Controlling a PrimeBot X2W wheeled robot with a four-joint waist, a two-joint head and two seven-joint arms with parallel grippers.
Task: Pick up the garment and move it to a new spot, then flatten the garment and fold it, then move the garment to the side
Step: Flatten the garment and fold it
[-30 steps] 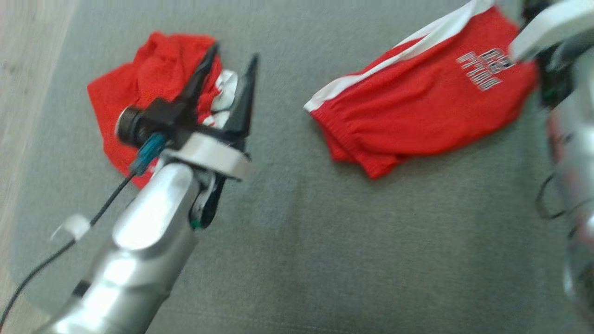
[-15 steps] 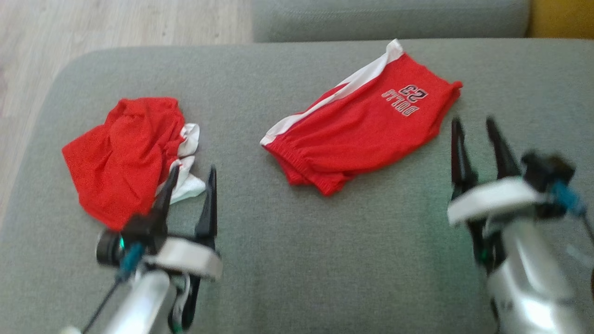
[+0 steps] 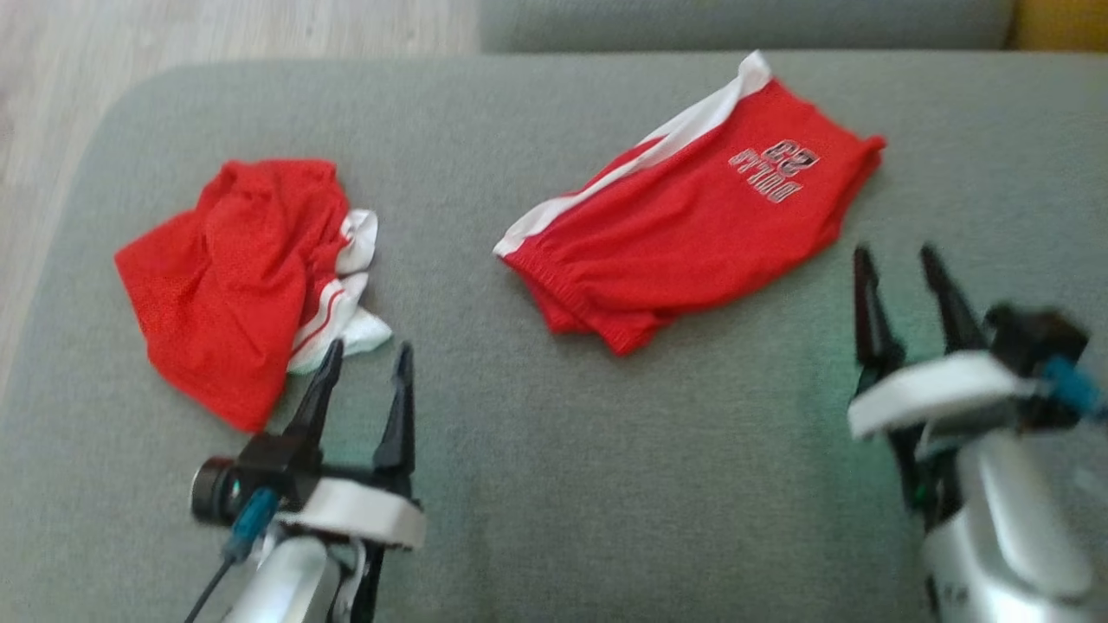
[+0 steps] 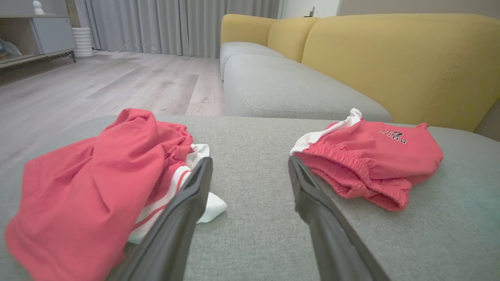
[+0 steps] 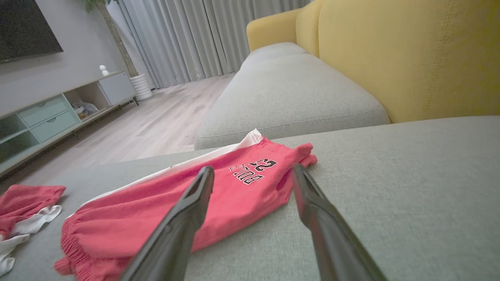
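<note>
Two red garments lie on the grey sofa seat. A crumpled red garment [image 3: 234, 277] with white trim sits at the left, and it also appears in the left wrist view [image 4: 86, 187]. Folded red shorts [image 3: 692, 225] with a white side stripe and printed lettering lie flat at centre right. My left gripper [image 3: 370, 349] is open and empty, its tips just short of the crumpled garment's white edge. My right gripper [image 3: 896, 253] is open and empty, just off the near right edge of the shorts [image 5: 234, 191].
The grey seat cushion [image 3: 606, 484] has bare fabric in front of and between the garments. Its left edge drops to the wooden floor [image 3: 216, 26]. A second grey cushion [image 4: 281, 86] and the yellow backrest [image 4: 390, 58] lie beyond. A TV cabinet [image 5: 58, 113] stands across the room.
The head camera has swung, shifting the whole picture. My left gripper has come back off the crumpled garment to its near side. My right gripper has come down beside the shorts. Both stay open.
</note>
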